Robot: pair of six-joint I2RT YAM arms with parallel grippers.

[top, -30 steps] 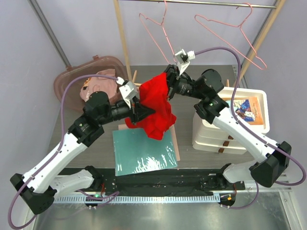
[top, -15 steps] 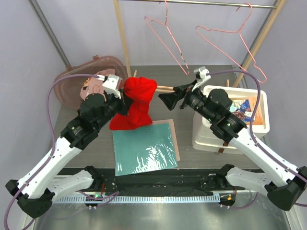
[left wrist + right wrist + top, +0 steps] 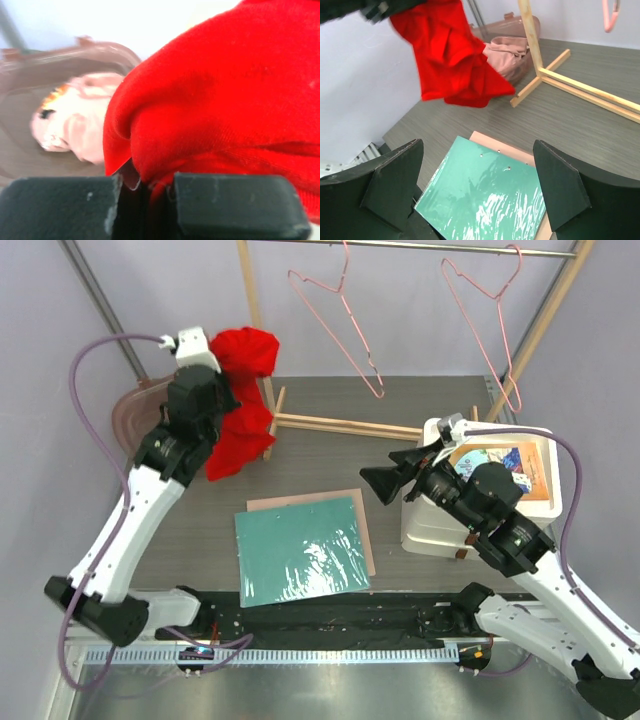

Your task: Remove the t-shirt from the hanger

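Rack base (image 3: 340,425) across far table (image 3: 200,540), bins (image 3: 430,530) right, room above mat (image 3: 300,550)

Bright, even light; left wrist view blurred.

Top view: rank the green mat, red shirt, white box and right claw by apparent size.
1. Green mat and white box: about alike. The arm covers part of the box, so I won't rank them.
2. Red shirt, bunched and held up nearer the camera.
3. Right claw, smallest.
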